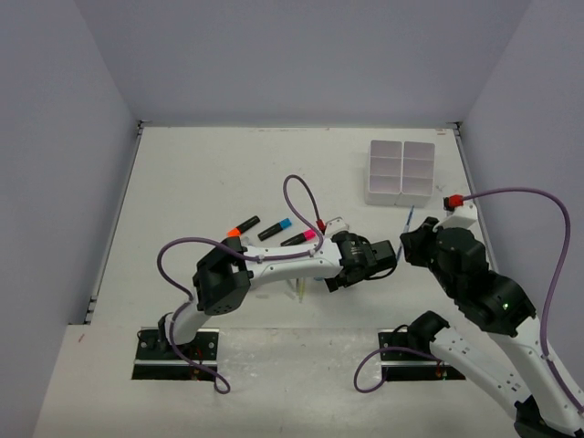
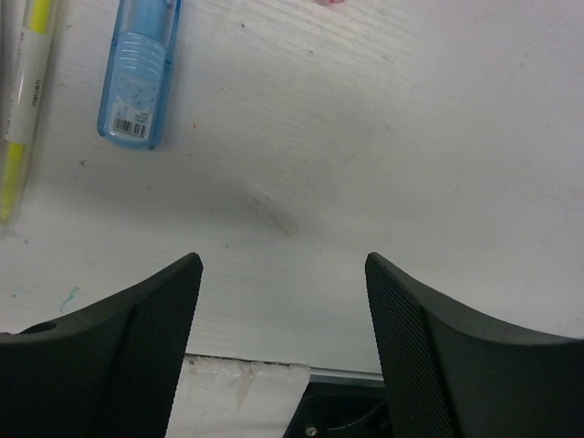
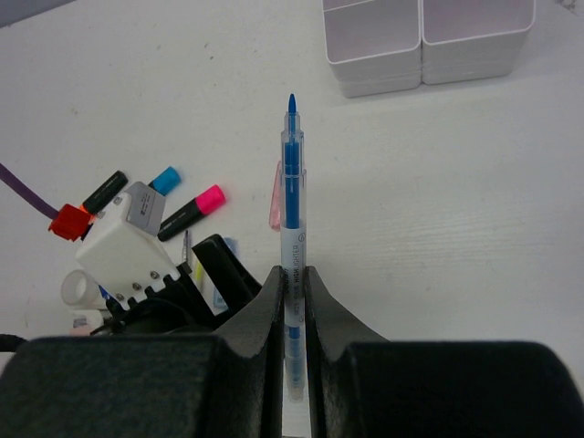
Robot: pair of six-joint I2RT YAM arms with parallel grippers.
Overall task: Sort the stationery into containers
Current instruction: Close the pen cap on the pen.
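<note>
- Right fingers point(image 3: 266, 315) are clamped on the blue pen point(image 3: 292, 182), pinching low on the barrel. The tip points ahead at the organiser point(image 3: 424, 50).
- The pen is carried off the tabletop point(image 2: 383, 137), near the organiser and not in a compartment yet.
- Left fingers point(image 2: 160, 338) are spread wide with nothing between them, low over bare tabletop.
- Pen handling, my read: light and stiff, with a smooth clear plastic barrel, so it can swivel or slide in a two-point pinch. The grip is near one end and the long end overhangs. Mid-barrel would be steadier.
- There's a pink sliver beside the barrel. Can't tell if it's a clip or something lying underneath.
- Three highlighters point(image 1: 274, 230) with orange, blue and pink caps lie in a row left of centre.
- Highlighters look rigid, chunky and round, so they'll likely roll. Take them across mid-body, fingers square to the axis.
- A yellow pen point(image 2: 20, 100) and a blue case point(image 2: 141, 73) lie side by side just ahead of the left fingers. Both are low and flat, so they need a close-to-surface pick.
- The organiser is thin white plastic and probably shifts if nudged. Drop in from above.
- The surface is white, flat and scuffed.
- Plain pale walls on three sides.
- The two wrists sit just beside each other mid-table. Watch clearance.
</note>
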